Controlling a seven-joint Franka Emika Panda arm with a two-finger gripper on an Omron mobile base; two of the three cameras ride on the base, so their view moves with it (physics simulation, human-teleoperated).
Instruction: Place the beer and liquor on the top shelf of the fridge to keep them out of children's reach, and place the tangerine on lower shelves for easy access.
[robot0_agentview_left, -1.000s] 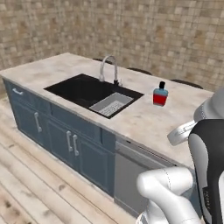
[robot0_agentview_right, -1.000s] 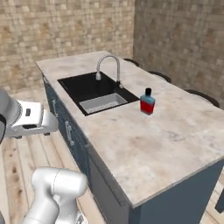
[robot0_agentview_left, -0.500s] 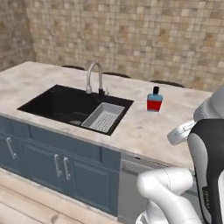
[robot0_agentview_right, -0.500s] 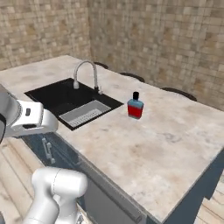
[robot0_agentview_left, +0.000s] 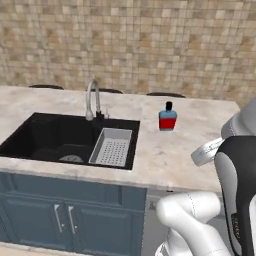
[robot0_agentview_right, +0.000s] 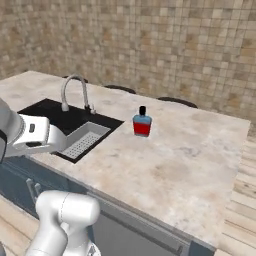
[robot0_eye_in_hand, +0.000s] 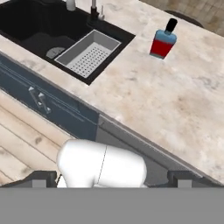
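Between the earlier frames and this one the base had driven and swung round, so the whole scene shifted: the counter went from a slanted corner-on look to nearly square-on, and the sink slid left. That was camera motion; the liquor itself hadn't been moved.

Liquor stood upright on the counter, well right of the faucet and the grey strainer basket, toward the back edge, and showed the same in the right base view and the hand view. Beer, tangerine and fridge weren't anywhere in these frames.

Gripper was fully spread with nothing between the fingers, held above counter height in front of the cabinets, well short of the bottle.

Step in hand looked like the approach to the liquor. To do it well, I'd say bring the base close enough first, then come in level across the red body below the blue shoulders, jaws aligned to the flat faces. A grab at the short black cap would likely tip it.
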